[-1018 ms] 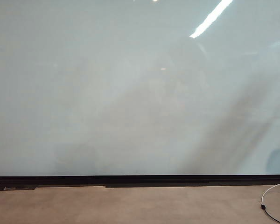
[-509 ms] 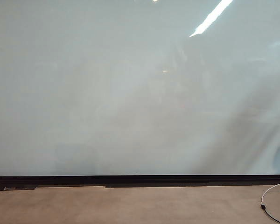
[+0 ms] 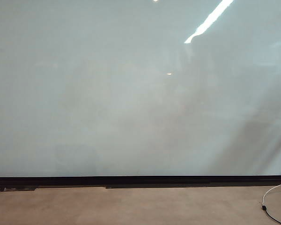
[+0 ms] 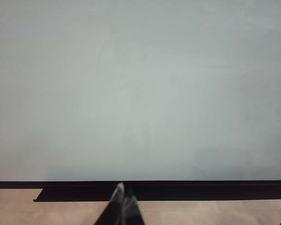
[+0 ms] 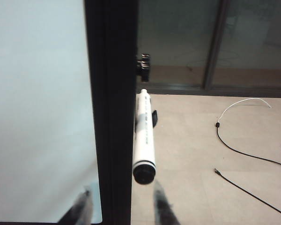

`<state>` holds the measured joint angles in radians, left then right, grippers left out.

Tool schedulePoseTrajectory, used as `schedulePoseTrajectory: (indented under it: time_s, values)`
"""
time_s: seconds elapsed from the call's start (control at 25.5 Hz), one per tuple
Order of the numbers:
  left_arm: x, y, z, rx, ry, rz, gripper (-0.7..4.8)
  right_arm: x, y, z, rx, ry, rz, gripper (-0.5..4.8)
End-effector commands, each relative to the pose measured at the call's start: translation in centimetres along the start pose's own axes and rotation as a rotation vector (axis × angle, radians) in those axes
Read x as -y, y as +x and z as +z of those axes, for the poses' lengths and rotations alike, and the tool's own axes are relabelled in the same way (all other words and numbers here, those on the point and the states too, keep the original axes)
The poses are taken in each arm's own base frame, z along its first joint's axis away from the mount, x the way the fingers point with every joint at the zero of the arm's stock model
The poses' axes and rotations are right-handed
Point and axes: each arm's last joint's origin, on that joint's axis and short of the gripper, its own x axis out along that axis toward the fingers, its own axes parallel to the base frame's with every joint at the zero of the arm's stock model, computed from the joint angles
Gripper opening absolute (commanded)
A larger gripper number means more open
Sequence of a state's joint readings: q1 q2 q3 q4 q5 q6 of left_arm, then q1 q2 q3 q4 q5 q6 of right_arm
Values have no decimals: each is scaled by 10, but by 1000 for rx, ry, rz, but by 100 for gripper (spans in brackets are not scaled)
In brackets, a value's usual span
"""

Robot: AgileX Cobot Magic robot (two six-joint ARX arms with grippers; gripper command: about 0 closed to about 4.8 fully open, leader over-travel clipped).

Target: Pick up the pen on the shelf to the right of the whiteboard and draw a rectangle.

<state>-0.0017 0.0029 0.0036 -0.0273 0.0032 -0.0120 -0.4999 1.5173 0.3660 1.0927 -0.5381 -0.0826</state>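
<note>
Pen [image 5: 144, 136] hangs beside the whiteboard [image 5: 37, 103] frame, shelf hidden. Right gripper [image 5: 122, 206] fingers part open, cut off, just short of it. Left gripper [image 4: 124, 199] fingers pressed together, empty.

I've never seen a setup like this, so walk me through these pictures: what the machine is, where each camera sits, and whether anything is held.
This is a two-armed robot, each arm ending in two fingers. One camera stands off the arms and faces the big whiteboard, which is blank; neither arm shows there. The other two cameras ride on the wrists. The left wrist view shows the left gripper low before the board's black bottom edge, fingers together, holding nothing. The right wrist view looks along the board's black side frame, where the pen sits in a small holder beside the frame. The right gripper is open just short of it, one finger to each side, not yet gripping. A loose cable lies on the floor.
</note>
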Motion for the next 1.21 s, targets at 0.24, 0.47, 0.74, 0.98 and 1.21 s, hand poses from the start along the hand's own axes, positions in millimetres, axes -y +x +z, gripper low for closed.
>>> schedulePoseTrajectory:
  time_s: [0.24,0.47,0.74,0.98,1.21]
  values:
    - [0,0,1,8,4,0,-5,8,11,0,19,-6,3,173]
    - [0,0,2,9,4,0,-4,12,20,-3,13,-1,36,180]
    - [0,0,1,8,4,0,-5,17,31,-11,4,13,65,181]
    - [0,0,2,9,4,0,-4,20,37,-15,20,24,66,212]
    - [0,0,2,8,4,0,-4,22,40,-18,49,35,67,212]
